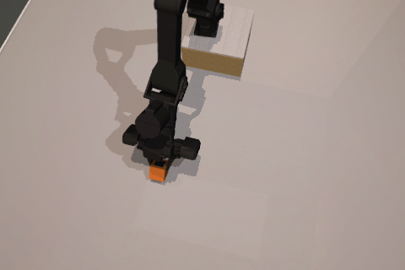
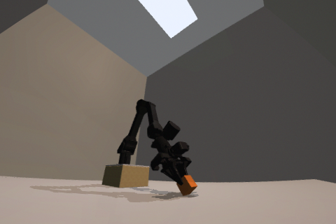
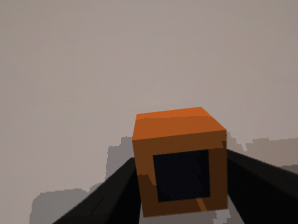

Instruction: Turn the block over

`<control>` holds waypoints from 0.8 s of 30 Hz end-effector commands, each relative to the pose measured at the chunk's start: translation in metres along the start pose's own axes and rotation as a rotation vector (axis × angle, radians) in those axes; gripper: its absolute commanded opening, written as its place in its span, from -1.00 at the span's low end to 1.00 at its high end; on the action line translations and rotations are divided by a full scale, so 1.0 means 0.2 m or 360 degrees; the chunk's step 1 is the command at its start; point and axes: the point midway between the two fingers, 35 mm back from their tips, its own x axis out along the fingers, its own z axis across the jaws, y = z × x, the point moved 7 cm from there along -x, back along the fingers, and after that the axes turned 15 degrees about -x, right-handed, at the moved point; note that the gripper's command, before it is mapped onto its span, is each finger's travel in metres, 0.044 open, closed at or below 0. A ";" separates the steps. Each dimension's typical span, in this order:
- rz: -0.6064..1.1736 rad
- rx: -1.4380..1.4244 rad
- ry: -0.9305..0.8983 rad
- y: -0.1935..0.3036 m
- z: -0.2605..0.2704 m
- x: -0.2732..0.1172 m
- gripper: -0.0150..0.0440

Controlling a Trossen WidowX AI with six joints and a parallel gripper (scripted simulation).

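Observation:
The orange block (image 1: 158, 173) (image 2: 187, 185) (image 3: 179, 125) is held tilted, low over the table (image 1: 295, 156) (image 2: 87, 208) (image 3: 75, 60). Its dark square marking (image 3: 181, 175) faces back toward the wrist camera; in the top view a sliver of it shows at the block's upper edge. My gripper (image 3: 177, 160) is shut on the block, with one dark finger on each side of it. In the exterior view the arm slants down to the block, and its lowest corner is near the table; whether it touches cannot be told.
The arm's base stands on a box with a pale top and tan sides (image 1: 213, 62) (image 2: 134, 176), behind the gripper. Shadows of the arm lie on the table around the block. Grey and tan walls stand behind in the exterior view.

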 end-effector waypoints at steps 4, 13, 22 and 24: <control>-0.0148 0.0001 0.0034 0.05 0.01 0.04 -0.49; -0.0352 0.0000 0.0088 0.13 0.03 0.06 -0.49; -0.0555 -0.0004 0.0142 0.20 0.06 0.04 -0.49; -0.0585 -0.0005 0.0150 0.21 0.06 0.03 -0.49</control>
